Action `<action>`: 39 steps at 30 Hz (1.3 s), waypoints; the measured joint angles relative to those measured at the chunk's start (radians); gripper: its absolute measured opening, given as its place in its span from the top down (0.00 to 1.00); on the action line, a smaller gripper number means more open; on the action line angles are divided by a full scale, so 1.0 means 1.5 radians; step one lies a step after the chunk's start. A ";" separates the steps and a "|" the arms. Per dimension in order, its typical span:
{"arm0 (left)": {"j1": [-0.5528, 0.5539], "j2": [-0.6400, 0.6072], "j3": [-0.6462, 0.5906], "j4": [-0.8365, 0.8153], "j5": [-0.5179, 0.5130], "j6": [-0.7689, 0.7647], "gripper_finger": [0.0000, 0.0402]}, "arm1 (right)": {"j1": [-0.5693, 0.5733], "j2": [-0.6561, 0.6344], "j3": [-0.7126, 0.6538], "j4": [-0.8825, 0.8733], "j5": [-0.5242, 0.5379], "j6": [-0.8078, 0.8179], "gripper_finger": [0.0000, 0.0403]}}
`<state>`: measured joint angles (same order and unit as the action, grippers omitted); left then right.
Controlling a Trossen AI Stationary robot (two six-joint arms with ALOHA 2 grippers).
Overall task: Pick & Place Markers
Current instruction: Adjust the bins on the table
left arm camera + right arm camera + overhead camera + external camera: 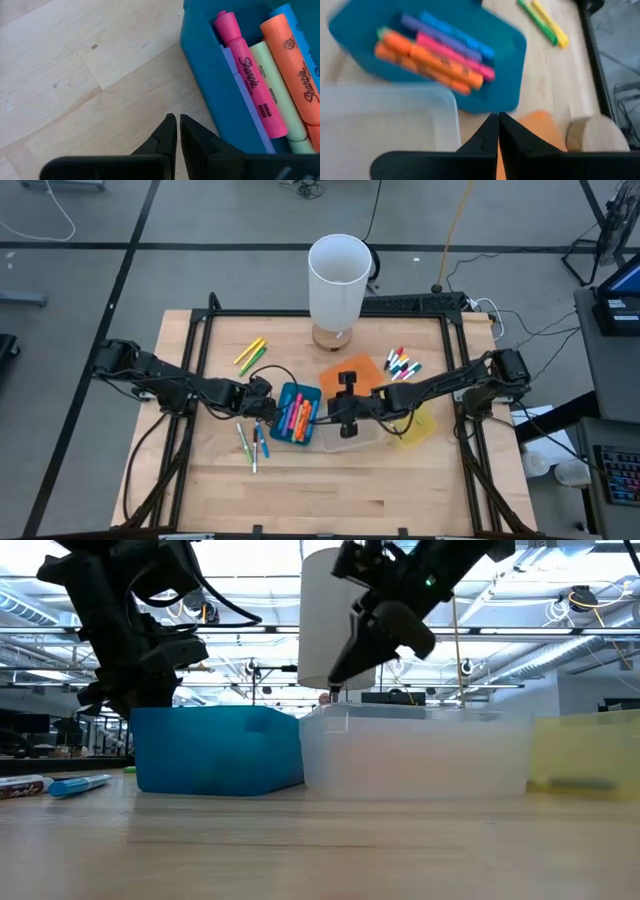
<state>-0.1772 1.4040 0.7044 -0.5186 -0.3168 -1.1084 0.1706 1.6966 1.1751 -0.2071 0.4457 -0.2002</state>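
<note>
Several markers [297, 416], pink, orange, green and blue, lie in a blue bin [290, 398]. My left gripper [262, 408] is shut and holds nothing; it hangs over bare wood just left of the bin's wall [210, 80]. My right gripper [333, 416] is also shut and holds nothing. It hovers over the corner where the blue bin [485, 100], a clear bin [390, 125] and an orange bin [540, 125] meet. Two yellow markers and a green one [250, 352] lie on the table at the far left. White markers with coloured caps [402, 365] lie at the far right. A few more markers [250, 445] lie left of the blue bin.
A tall white cylinder on a wooden base [339, 278] stands at the far middle. A yellow bin [418, 427] sits right of the clear bin [352, 435]. A black frame [210, 320] borders the table. Bare wood [330, 490] stretches along the near edge.
</note>
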 joint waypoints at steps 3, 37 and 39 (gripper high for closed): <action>0.000 0.000 0.000 0.000 -0.003 0.000 0.94 | -0.039 -0.001 0.000 -0.044 -0.005 -0.004 1.00; 0.000 0.000 0.000 0.019 -0.012 -0.010 0.94 | -0.112 0.041 0.002 0.092 -0.236 0.013 1.00; 0.000 0.000 0.000 0.019 -0.012 -0.010 0.94 | -0.105 0.012 0.002 0.019 -0.170 -0.004 1.00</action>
<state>-0.1772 1.4040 0.7044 -0.4900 -0.3349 -1.1236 0.0125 1.7153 1.1778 -0.1782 0.1908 -0.2063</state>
